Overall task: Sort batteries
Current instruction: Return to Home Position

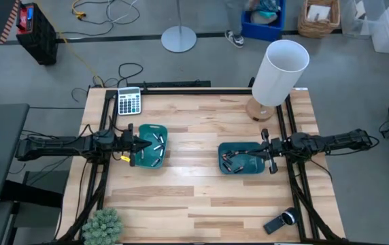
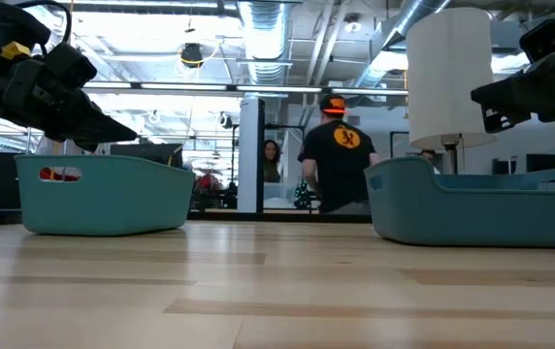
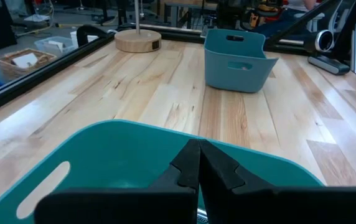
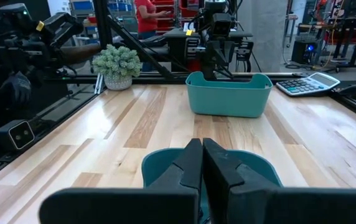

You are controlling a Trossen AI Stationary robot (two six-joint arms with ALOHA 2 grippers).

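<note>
Two teal trays stand on the wooden table. The left tray (image 1: 155, 146) holds several silvery-white batteries (image 1: 158, 142). The right tray (image 1: 243, 158) holds several dark batteries (image 1: 233, 162). My left gripper (image 1: 142, 144) is shut and hovers over the left tray's left part; its fingers (image 3: 190, 168) meet above the tray's middle. My right gripper (image 1: 261, 155) is shut and hovers over the right tray's right part (image 4: 165, 163). In the low view both grippers (image 2: 127, 129) stand above the tray rims. I see nothing between either pair of fingers.
A grey calculator (image 1: 128, 101) lies at the far left. A white lamp (image 1: 277, 73) stands at the far right. A potted plant (image 1: 103, 226) sits at the near left corner, and a black-and-silver handheld device (image 1: 281, 221) at the near right. Bare wood lies between the trays. People (image 2: 341, 155) stand beyond the table.
</note>
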